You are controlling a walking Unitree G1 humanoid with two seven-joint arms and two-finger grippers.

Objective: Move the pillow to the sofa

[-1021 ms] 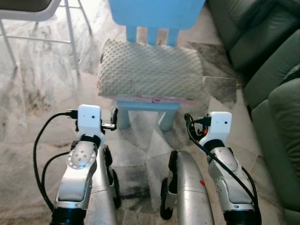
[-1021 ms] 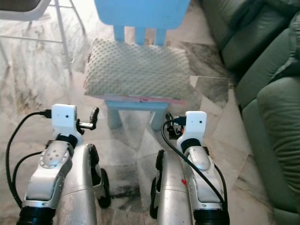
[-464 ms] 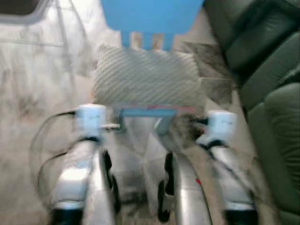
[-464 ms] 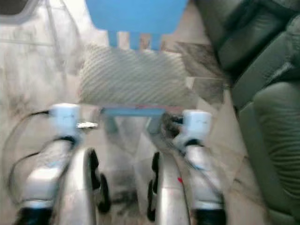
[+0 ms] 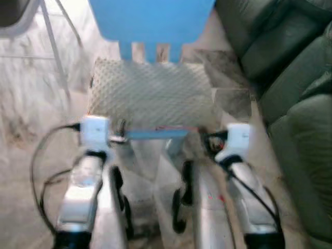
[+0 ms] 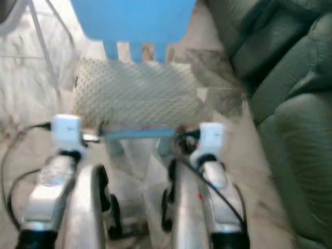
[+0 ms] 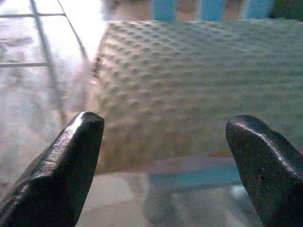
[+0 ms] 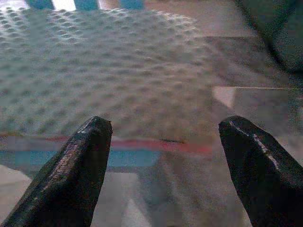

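Dimpled grey pillow (image 5: 150, 93) lies on the blue chair (image 5: 150, 21) just ahead of both spread, empty end effectors (image 7: 165, 156) (image 8: 163, 161)

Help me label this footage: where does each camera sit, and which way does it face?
Left eye view: on the head, looking forward and down at the pillow on the blue chair, sofa to the right; both silver arms show.
Right eye view: the other eye of that head camera, same scene.
Left wrist view: along the open left gripper, facing the pillow's left end.
Right wrist view: along the open right gripper, facing the pillow's right end.
Shared: all four see the pillow and chair.
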